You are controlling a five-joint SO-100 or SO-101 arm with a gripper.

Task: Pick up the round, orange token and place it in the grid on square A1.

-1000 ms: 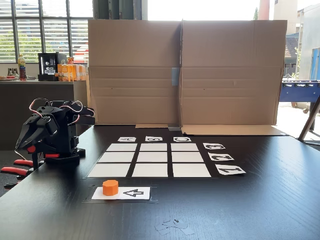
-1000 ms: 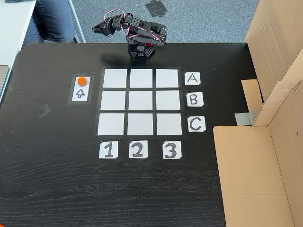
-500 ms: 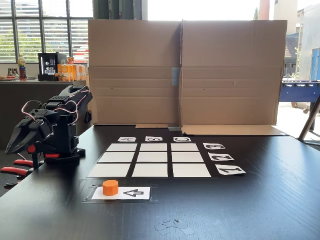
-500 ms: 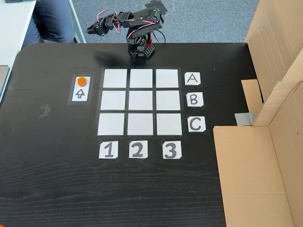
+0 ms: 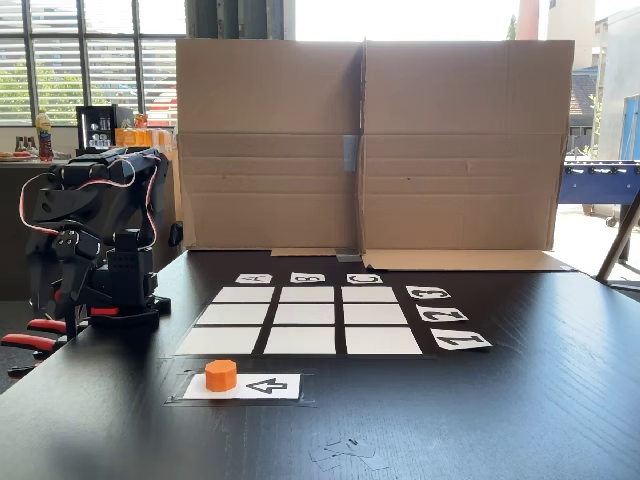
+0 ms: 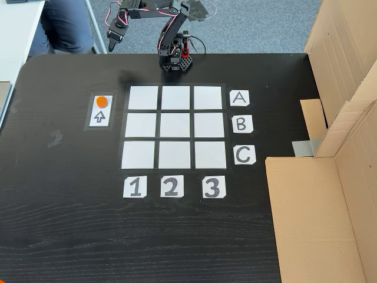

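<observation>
Here the arm is raised and folded, its gripper pointing down beyond the table edge, whether parted or together unclear.

White label cards A, B, C are read beside the grid; cards 1, 2, 3 below it, far from the jaws. A black arrow is printed on the arrow card.

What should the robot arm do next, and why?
Probably swing the gripper over the orange token and lower it. The token sits untouched on the white arrow card, the grid has nothing on it, and the gripper hangs beyond the table's edge.
</observation>
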